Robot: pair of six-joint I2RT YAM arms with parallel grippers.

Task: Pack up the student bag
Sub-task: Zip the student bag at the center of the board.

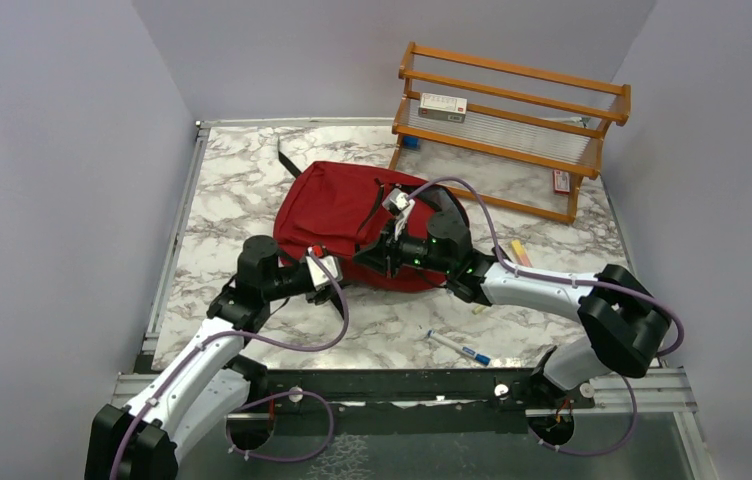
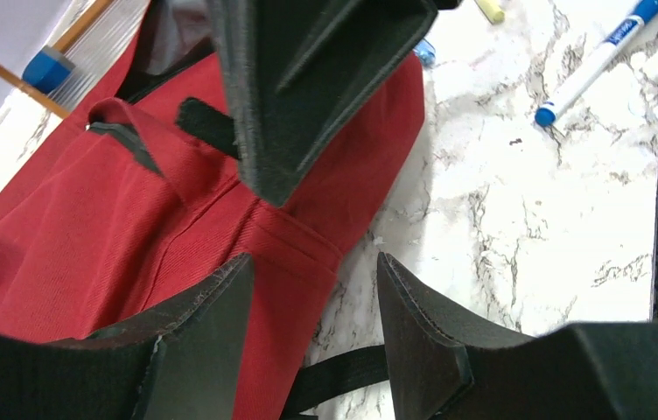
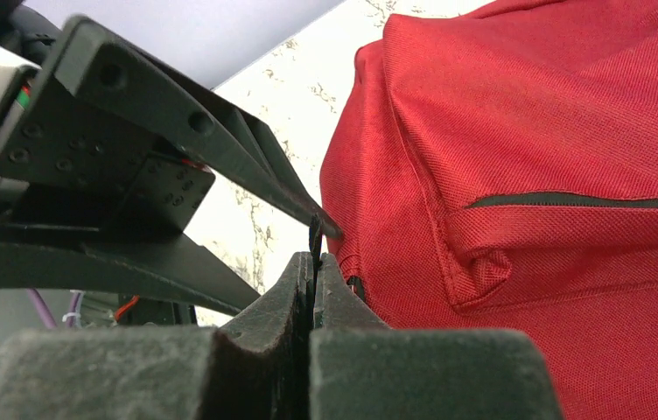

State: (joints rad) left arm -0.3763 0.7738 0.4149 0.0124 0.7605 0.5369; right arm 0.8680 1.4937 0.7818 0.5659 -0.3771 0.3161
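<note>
The dark-red student bag (image 1: 337, 210) lies flat in the middle of the marble table, and also fills the left wrist view (image 2: 89, 227) and the right wrist view (image 3: 535, 131). My right gripper (image 1: 377, 262) is at the bag's near edge, shut (image 3: 314, 258) on a thin black zipper pull (image 3: 314, 238). My left gripper (image 1: 344, 276) is open and empty (image 2: 315, 267), straddling the bag's near corner just left of the right gripper. A black strap (image 2: 343, 372) runs under it.
A wooden rack (image 1: 512, 140) stands at the back right with a white box (image 1: 443, 106) on it. A blue-capped marker (image 1: 459, 349) lies near the front edge and also shows in the left wrist view (image 2: 592, 61). A yellow item (image 1: 520, 252) lies right of the bag.
</note>
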